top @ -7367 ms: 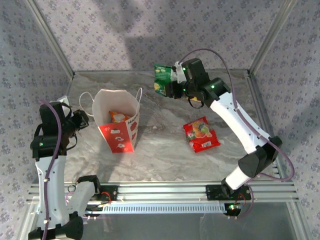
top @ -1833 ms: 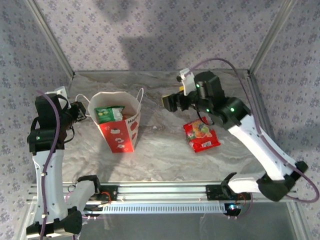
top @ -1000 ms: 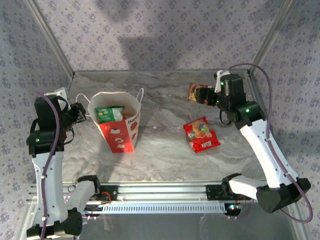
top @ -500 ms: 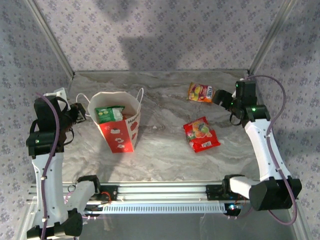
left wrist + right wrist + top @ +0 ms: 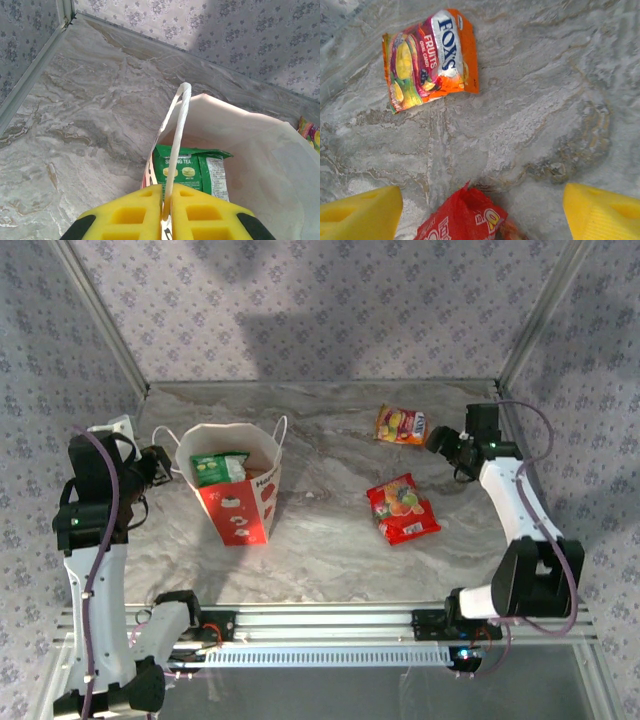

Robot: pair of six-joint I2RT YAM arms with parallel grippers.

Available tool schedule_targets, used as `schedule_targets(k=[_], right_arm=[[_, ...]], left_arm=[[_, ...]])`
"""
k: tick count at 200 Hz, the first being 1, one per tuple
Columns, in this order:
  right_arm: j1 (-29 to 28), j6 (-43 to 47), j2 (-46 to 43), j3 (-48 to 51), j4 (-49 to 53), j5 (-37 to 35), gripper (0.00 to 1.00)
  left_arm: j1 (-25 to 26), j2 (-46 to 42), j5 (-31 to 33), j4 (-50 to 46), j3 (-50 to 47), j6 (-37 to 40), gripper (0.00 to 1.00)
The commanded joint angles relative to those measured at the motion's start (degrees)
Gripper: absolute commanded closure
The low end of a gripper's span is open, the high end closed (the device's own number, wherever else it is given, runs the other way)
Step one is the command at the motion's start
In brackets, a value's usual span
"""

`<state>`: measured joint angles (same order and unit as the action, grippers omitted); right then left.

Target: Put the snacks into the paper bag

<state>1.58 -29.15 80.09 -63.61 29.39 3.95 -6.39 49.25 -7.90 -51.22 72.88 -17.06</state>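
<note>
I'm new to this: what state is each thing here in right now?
paper bag, upright, top open.
bag handle, pinched by the left end effector.
green packet, inside the bag.
orange packet, lying flat, outside the bag.
red packet, lying flat, outside the bag.
left end effector, shut on the bag handle.
right end effector, open, holding nothing.

White-and-red paper bag (image 5: pixel 240 508): mouth open upward; green snack packet (image 5: pixel 218 468) inside, room beside it; white cord handle (image 5: pixel 177 140) arches over left rim. Grey marble tabletop (image 5: pixel 320 535) bare between bag and red fruit-print packet (image 5: pixel 403 508). Orange flat packet (image 5: pixel 402 425) lies uncovered.
</note>
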Motion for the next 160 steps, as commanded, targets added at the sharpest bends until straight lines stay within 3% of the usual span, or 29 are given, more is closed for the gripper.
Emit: schedule_targets(k=[1,54,160], right_arm=[[0.56,-1.60,4.01,-0.10,-2.89,2.97,0.18],[1.66,-3.35,12.82,-2.15,-7.75,8.97,0.23],[1.65,-8.13,23.94,-4.07,-22.14,18.81,0.20]], left_arm=[[-0.34,0.22,-0.52,1.02,0.18,-0.41,0.88],[-0.37,1.01,-0.62,1.82,-0.02,-0.61,0.88],[-0.42,1.29,-0.87,1.80,0.59,-0.87,0.89]])
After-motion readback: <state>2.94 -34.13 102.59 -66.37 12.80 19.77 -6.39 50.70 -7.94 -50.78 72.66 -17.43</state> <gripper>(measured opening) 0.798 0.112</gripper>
